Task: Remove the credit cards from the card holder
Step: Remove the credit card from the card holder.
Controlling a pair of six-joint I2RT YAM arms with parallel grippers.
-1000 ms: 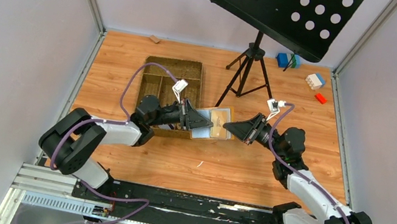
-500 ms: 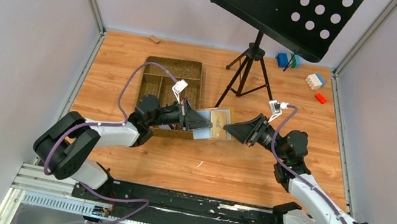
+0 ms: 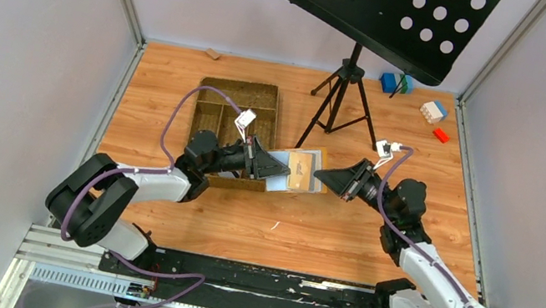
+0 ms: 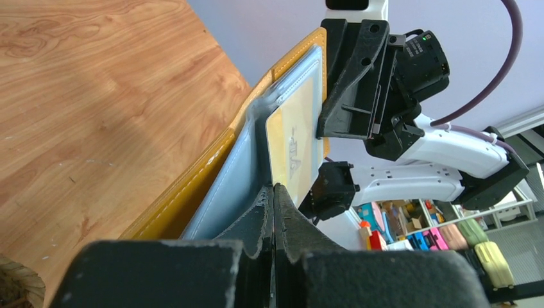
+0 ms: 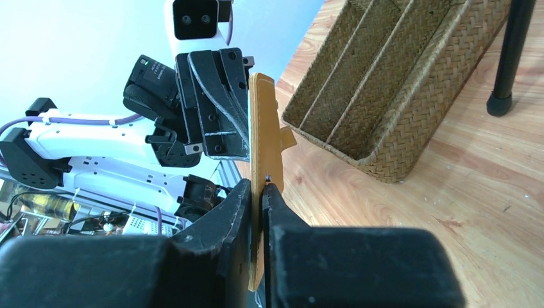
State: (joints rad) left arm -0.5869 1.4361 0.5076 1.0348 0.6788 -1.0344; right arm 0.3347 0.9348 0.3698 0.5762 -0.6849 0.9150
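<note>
Top view: my left hand (image 3: 271,166) stays clamped on the edge of a card in the open card holder (image 3: 278,184), held above the table (image 3: 340,234) beside the woven tray (image 3: 240,83). My right hand (image 3: 320,178) has shifted slightly outward along its far edge. Left wrist: a tan-gold card (image 4: 292,141) sits in its pocket, so none is out yet. Right wrist: fingers pinched together on the holder's mustard edge; whether the card is caught too, I cannot tell.

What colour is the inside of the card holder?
The card holder is pale grey-blue inside; left wrist view shows it best.
</note>
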